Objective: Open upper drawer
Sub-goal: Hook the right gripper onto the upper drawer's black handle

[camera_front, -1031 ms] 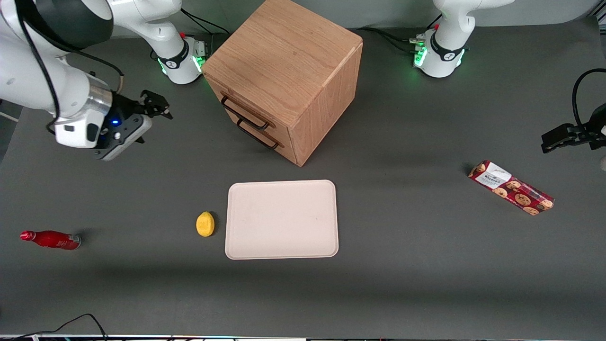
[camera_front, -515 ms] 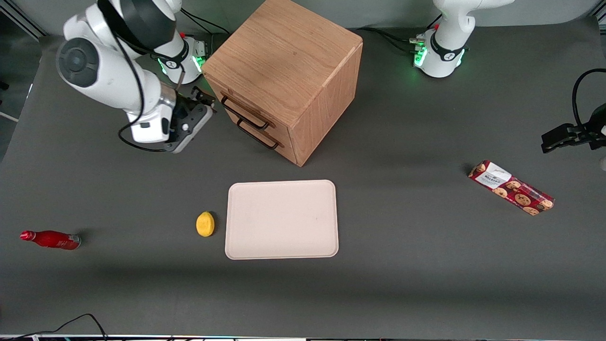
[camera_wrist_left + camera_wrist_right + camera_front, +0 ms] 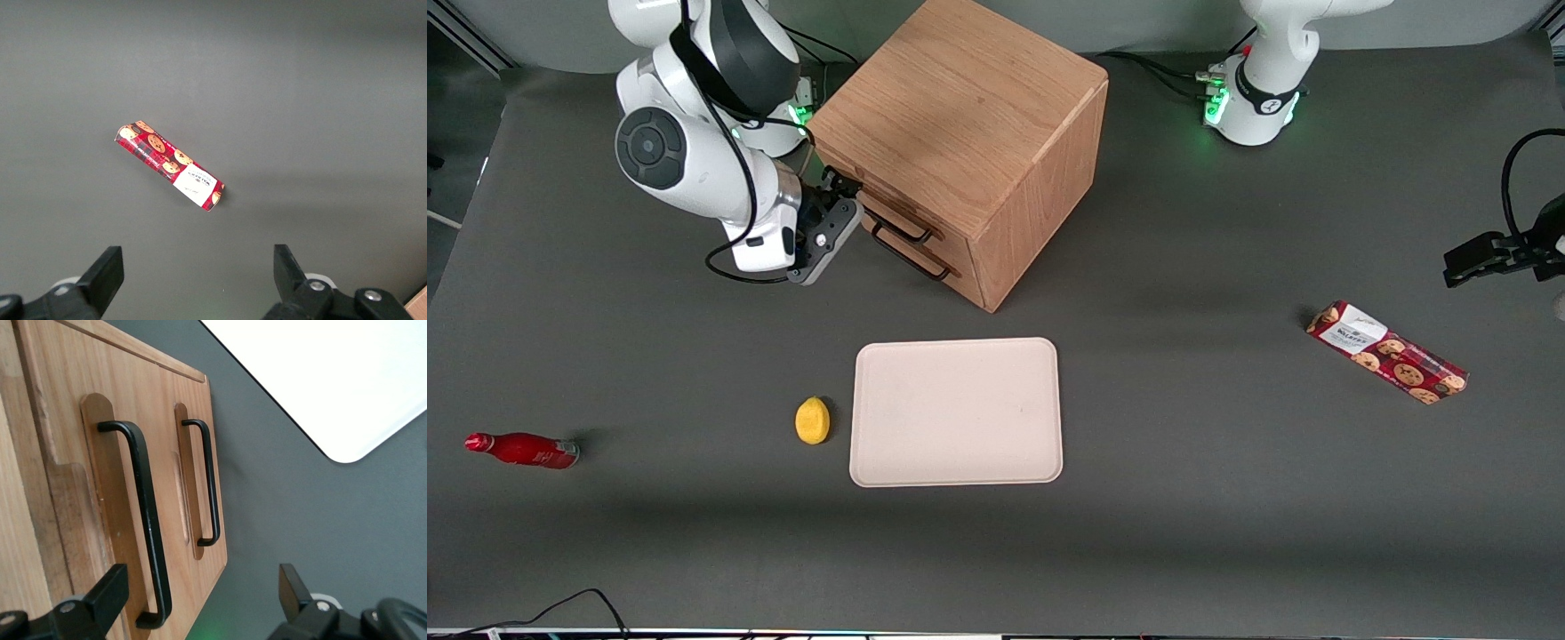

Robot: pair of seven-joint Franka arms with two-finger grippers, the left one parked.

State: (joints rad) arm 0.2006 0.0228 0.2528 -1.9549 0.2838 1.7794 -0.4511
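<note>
The oak cabinet (image 3: pixel 960 116) stands at the back of the table, both drawers closed. The upper drawer (image 3: pixel 120 487) carries a thin black bar handle (image 3: pixel 148 520), which in the front view shows just under the cabinet's top edge as the handle (image 3: pixel 914 235). The like drawer's handle (image 3: pixel 208 487) sits below it, nearer the table. My right gripper (image 3: pixel 843 188) is in front of the upper drawer, at the end of its handle. In the right wrist view the gripper (image 3: pixel 200 590) is open, and the handle's bent end lies between the fingers, close to one finger (image 3: pixel 107 590), untouched.
A pale tray (image 3: pixel 956 412) lies nearer the front camera than the cabinet, with a lemon (image 3: pixel 812 420) beside it. A red bottle (image 3: pixel 523 449) lies toward the working arm's end of the table. A cookie box (image 3: pixel 1387 353) lies toward the parked arm's end.
The right arm has swung in from its end of the table toward the cabinet. The gripper now sits at the upper drawer's handle. The drawers have not moved.
</note>
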